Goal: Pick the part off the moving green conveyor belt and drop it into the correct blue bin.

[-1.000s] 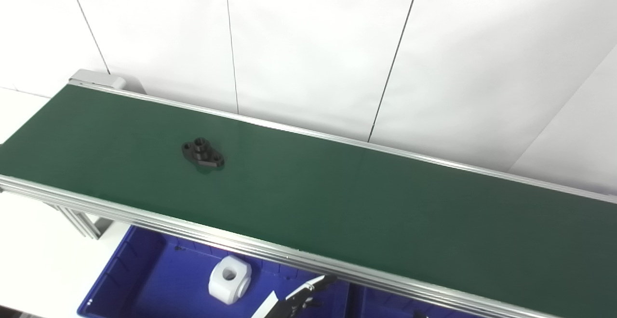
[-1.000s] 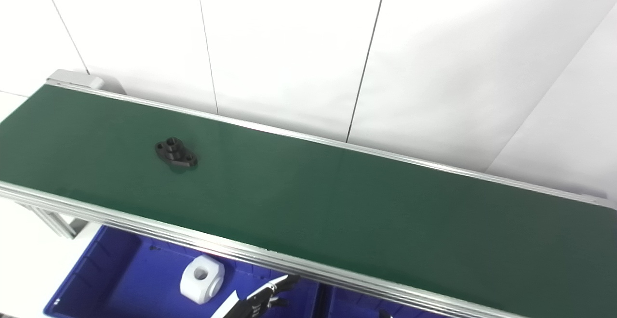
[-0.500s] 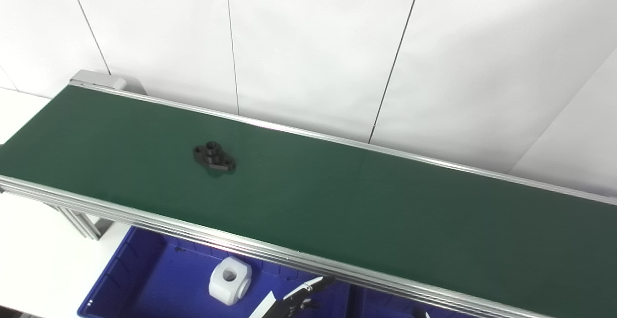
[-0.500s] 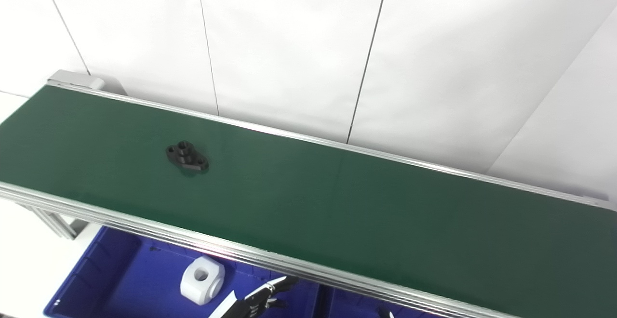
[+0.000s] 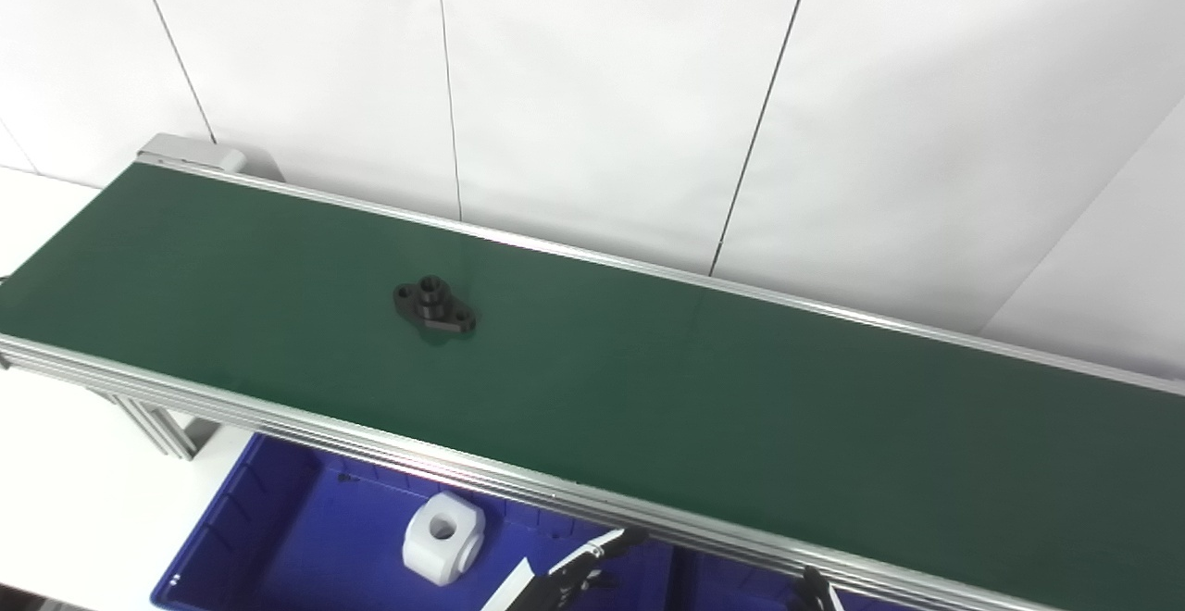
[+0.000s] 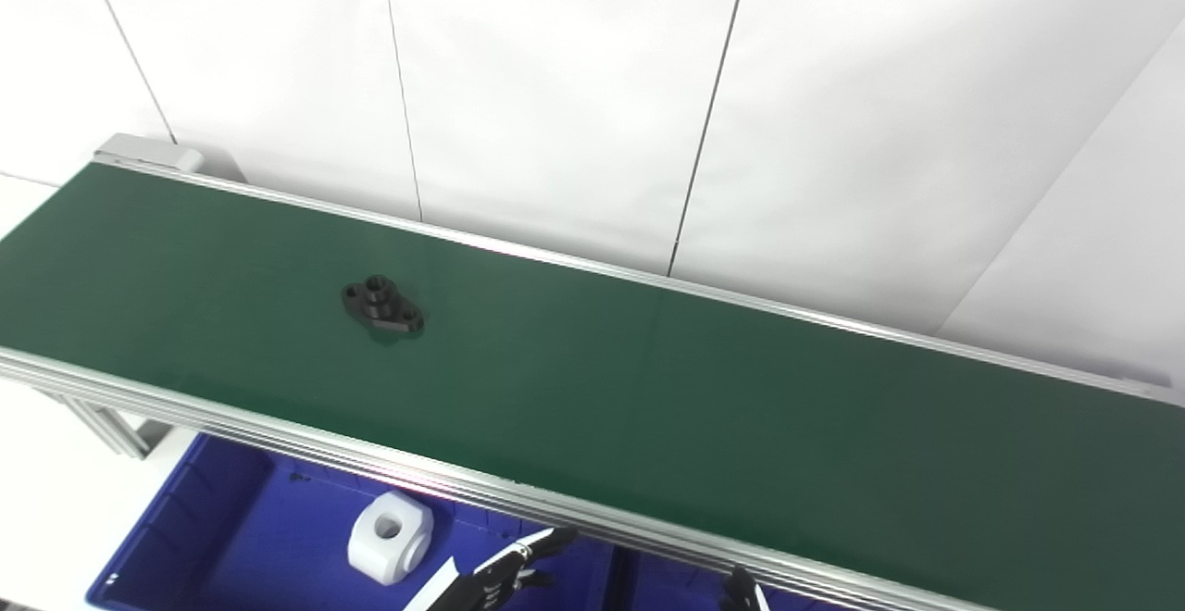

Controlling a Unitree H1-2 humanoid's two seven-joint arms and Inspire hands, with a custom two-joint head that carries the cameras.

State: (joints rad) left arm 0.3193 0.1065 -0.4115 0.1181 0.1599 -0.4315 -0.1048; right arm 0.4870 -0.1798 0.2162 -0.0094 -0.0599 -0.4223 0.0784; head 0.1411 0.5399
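- The left hand point(image 5: 579, 569) shows at the bottom edge of the frame, just left of centre, below the near rail of the conveyor. Only dark fingers point(image 6: 532, 551) and a bit of white casing are in view; they look spread and hold nothing.
- The right hand point(image 5: 815, 591) barely enters at the bottom edge, right of centre. Only a dark tip with a white edge shows, so whether it is spread or closed cannot be told.
- The black part point(image 5: 433, 305), a flat flange with a raised round boss and holes at its ends, lies on the green conveyor belt point(image 5: 741, 398) in the left-centre of the frame, about midway between the far and near rails, well apart from both hands.
- The belt runs diagonally from the upper left to the lower right, edged by aluminium rails point(image 5: 370, 449).
- A blue bin point(image 5: 278, 537) sits below the near rail at the lower left. A white block point(image 5: 442, 537) with a round hole rests inside it, just left of the left hand.
- A second blue bin point(image 5: 731, 588) shows as a sliver at the bottom, between the two hands.
- White wall panels point(image 5: 602, 83) fill the upper frame.
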